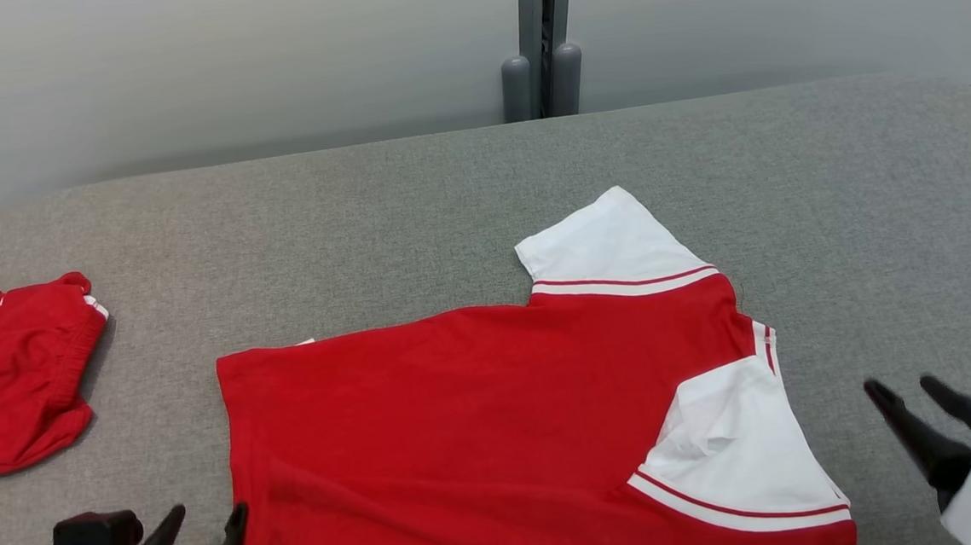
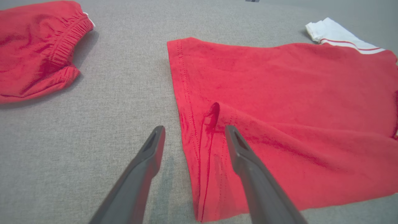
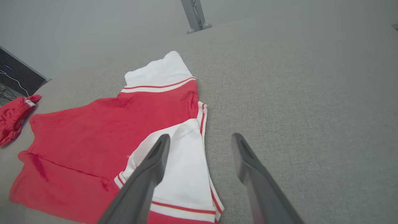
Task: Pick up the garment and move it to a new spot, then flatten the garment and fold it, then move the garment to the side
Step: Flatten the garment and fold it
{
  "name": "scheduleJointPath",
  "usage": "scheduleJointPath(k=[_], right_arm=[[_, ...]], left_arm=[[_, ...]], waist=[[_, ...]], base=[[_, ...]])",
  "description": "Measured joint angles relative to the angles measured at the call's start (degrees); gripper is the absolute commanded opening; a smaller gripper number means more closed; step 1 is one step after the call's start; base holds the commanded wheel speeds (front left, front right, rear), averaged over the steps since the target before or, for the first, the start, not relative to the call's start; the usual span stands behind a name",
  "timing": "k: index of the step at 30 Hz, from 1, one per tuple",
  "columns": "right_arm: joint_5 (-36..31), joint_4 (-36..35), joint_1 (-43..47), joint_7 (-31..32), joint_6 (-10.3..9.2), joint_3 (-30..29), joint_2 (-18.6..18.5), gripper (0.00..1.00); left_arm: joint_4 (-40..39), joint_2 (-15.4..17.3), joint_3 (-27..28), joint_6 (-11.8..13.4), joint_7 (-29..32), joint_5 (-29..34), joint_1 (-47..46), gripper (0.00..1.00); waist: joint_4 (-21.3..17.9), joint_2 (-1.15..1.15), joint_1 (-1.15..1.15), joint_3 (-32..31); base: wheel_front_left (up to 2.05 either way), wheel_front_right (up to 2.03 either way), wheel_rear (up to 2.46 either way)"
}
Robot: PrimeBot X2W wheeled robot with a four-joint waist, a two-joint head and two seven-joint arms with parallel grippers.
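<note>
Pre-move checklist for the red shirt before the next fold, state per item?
1. Jaws of left gripper open, nothing held: ok.
2. Jaws of right gripper open, nothing held: ok.
3. Body of the shirt flat: not ok, a ridge stands up by the hem at the left gripper.
4. The far sleeve spread flat: ok.
5. The near sleeve flat: not ok, creased near the shoulder.
6. The red shorts apart from the shirt: ok, bare table lies between them.
</note>
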Motion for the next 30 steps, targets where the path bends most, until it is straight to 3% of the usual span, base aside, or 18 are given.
scheduleJointPath(k=[6,14,30], right_arm=[[-2.96,2.34,-8.75,-5.66,0.00,2.71,-1.65,1.00],[-2.36,11.18,-23.20,-11.23,0.00,10.53,-4.32,1.00],[3.85,39.47,-51.85,-18.87,0.00,30.34,-8.97,1.00]], left_arm=[[-0.12,-0.79,1.01,0.99,-2.11,2.08,-2.79,1.00],[3.87,-4.08,0.85,-0.12,-0.27,3.56,-10.69,1.00],[14.41,-9.55,-0.31,-6.62,0.73,6.88,-24.33,1.00]], waist=[[-0.07,0.00,0.00,1.09],[1.04,0.00,0.00,4.88],[5.64,0.00,0.00,13.06]], base=[[0.00,0.00,0.00],[0.00,0.00,0.00],[0.00,0.00,0.00]])
